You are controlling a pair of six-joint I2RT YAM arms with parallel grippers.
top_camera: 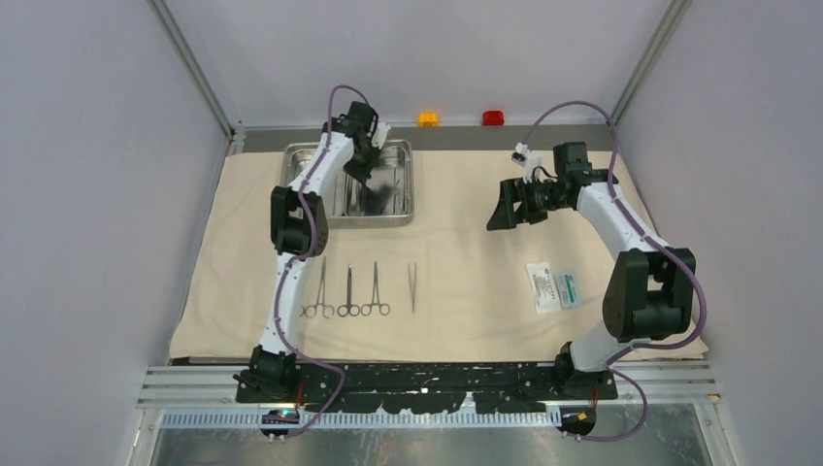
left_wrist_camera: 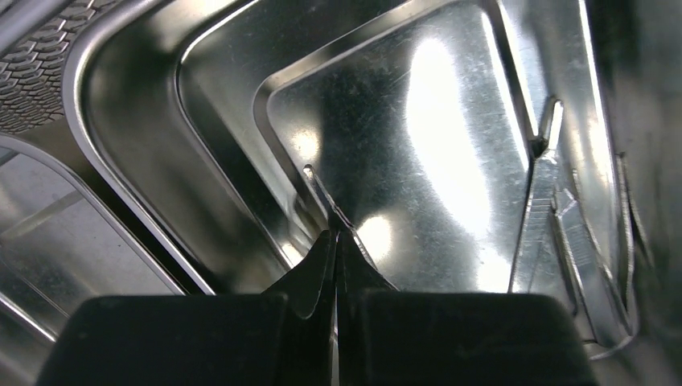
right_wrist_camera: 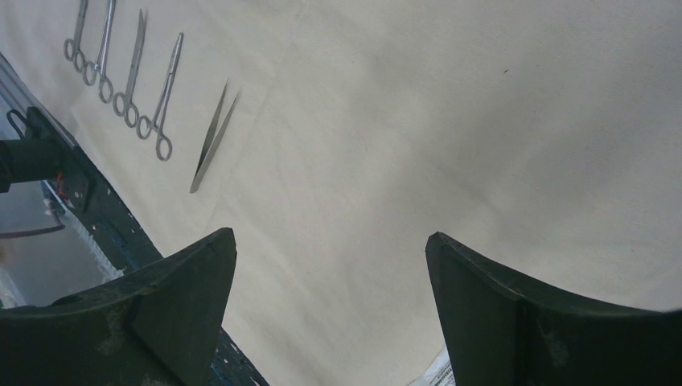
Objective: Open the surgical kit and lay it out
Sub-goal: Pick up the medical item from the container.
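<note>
My left gripper is down in the tray, pressed together on a thin tool, with other tools lying by the tray wall. My right gripper hangs spread wide above the cloth. On the cloth lie three forceps, tweezers and two packets.

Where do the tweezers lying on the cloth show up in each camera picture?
Top view: tweezers near the middle of the cloth, just right of the three ring-handled tools.
Right wrist: tweezers upper left, likewise right of those tools.
Left wrist: not in it; only the steel tray shows.
Shared landmark: the row of ring-handled tools.
</note>
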